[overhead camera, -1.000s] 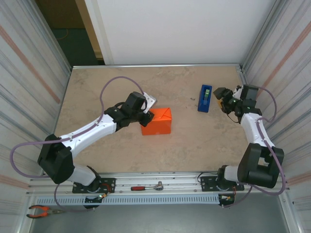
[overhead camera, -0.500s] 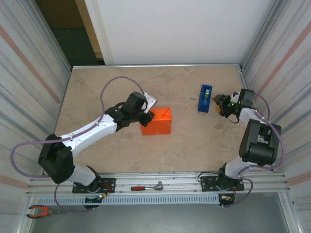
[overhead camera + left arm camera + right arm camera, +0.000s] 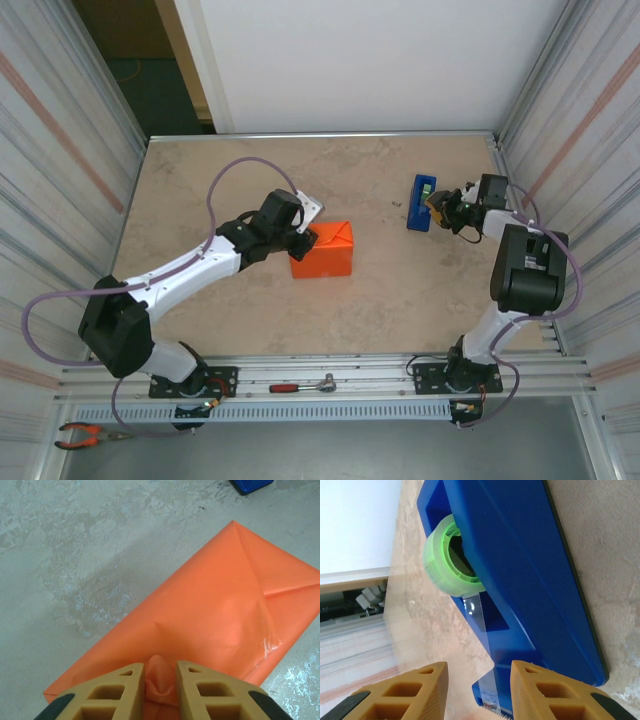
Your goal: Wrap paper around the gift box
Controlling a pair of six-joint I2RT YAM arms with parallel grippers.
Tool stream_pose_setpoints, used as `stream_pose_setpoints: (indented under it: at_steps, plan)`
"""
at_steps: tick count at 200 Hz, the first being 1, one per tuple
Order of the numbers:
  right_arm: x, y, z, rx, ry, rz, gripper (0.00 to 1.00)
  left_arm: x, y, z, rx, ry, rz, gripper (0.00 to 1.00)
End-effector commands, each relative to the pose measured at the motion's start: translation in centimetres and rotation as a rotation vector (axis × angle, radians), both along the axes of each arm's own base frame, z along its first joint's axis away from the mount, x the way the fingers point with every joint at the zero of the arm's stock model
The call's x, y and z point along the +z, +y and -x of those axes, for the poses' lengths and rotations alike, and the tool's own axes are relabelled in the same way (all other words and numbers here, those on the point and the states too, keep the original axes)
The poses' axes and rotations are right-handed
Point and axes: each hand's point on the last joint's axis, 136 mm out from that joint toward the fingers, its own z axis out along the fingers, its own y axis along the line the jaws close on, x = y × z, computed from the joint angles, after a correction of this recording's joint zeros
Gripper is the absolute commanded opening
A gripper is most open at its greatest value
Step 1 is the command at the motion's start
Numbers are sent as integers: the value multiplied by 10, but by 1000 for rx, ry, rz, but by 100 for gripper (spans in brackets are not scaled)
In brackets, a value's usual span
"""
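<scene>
The left gripper [image 3: 160,672], narrow, pinched a ridge of the paper [image 3: 215,605] on the gift box [image 3: 326,252], whose long axis ran ahead and rightward. The right gripper [image 3: 479,672] stood partly open astride the tape strip [image 3: 481,625].

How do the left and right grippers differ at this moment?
The left gripper is shut on a fold of the paper; the right gripper has its jaws apart either side of the tape strip on the blue tape dispenser, not closed on it. The left is mid-table, the right near the far right wall. Both have tan fingers.
</scene>
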Motion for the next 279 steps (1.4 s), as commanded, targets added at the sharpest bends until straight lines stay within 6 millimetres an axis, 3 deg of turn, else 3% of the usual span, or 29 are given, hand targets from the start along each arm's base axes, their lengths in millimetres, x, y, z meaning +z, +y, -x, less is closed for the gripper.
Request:
stream_pose_setpoints:
  at_steps: [1, 113, 219, 262, 279]
  plan:
    - [1, 4, -6, 35, -23, 1, 35, -54, 9, 31, -52, 168, -133, 23]
    - [2, 18, -11, 79, -32, -13, 19, -55, 8, 33, -57, 168, -132, 21]
    - [-12, 22, -5, 89, -4, -22, 16, -54, 7, 33, -59, 166, -130, 20]
    - [-11, 22, -4, 90, -4, -28, 0, -53, 8, 33, -57, 162, -132, 20]
    - [-6, 23, -2, 91, -15, -33, 0, -54, 8, 33, -58, 163, -132, 20]
